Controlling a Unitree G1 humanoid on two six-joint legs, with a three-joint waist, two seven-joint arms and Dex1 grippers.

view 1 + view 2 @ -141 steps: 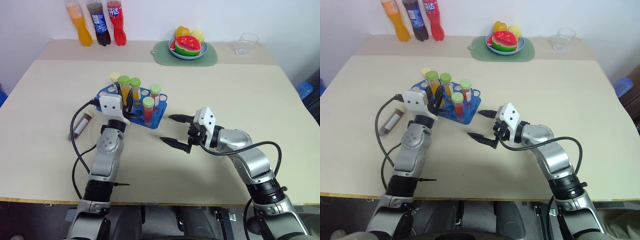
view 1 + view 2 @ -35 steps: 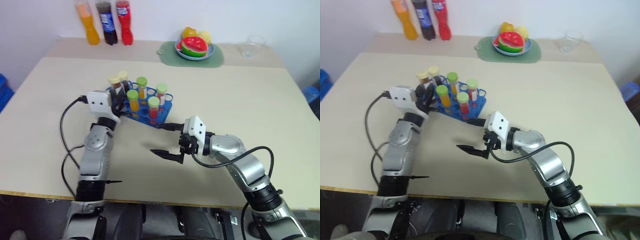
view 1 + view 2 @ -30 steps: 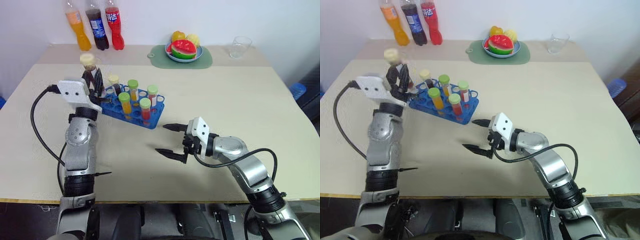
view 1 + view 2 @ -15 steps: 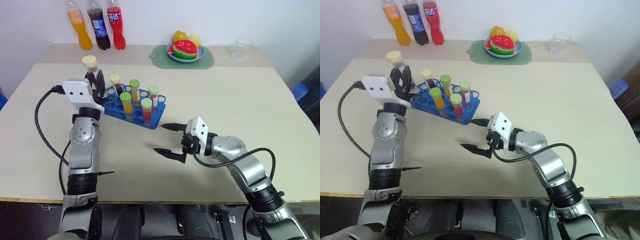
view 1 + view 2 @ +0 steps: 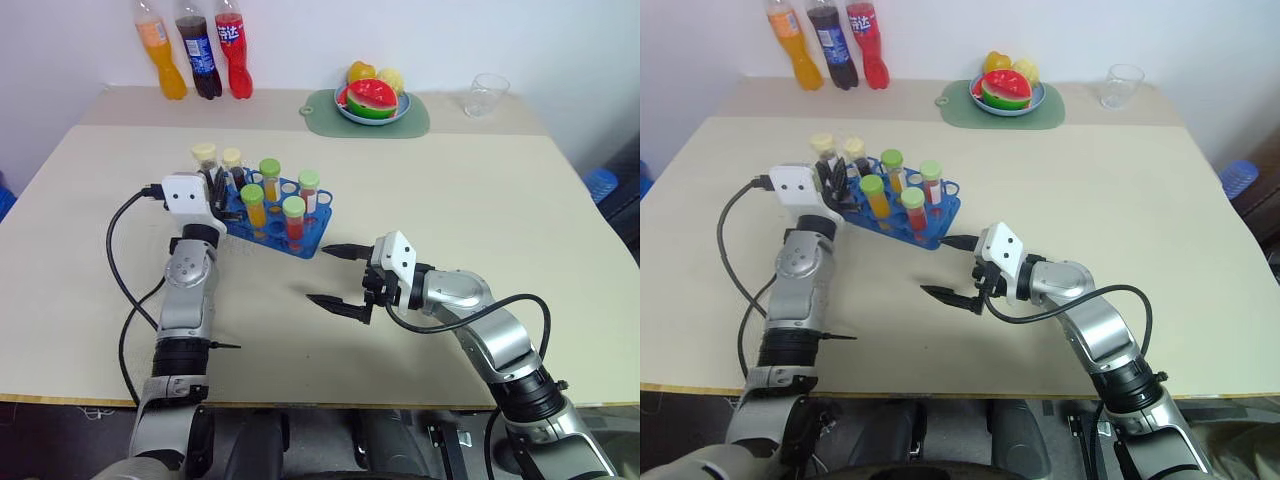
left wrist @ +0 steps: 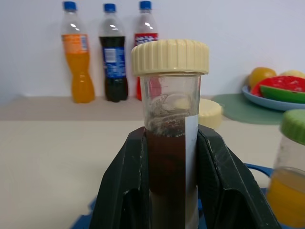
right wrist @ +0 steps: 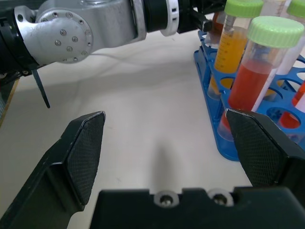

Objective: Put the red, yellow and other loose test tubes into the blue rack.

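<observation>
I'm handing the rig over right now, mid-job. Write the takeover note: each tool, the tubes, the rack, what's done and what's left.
Left tool: shut on the brown tube, cream cap up, held upright at the far left end of the blue rack; not yet released, and whether it sits in a hole I cannot tell.
Right tool: open, holding nothing, hovering over the table near the rack's near right corner.
Done: four green-capped tubes, two yellow-orange and two red, plus another cream-capped tube stand in the rack. No loose tubes visible on the table.
Left: seat the brown tube, open the left tool, withdraw.
</observation>
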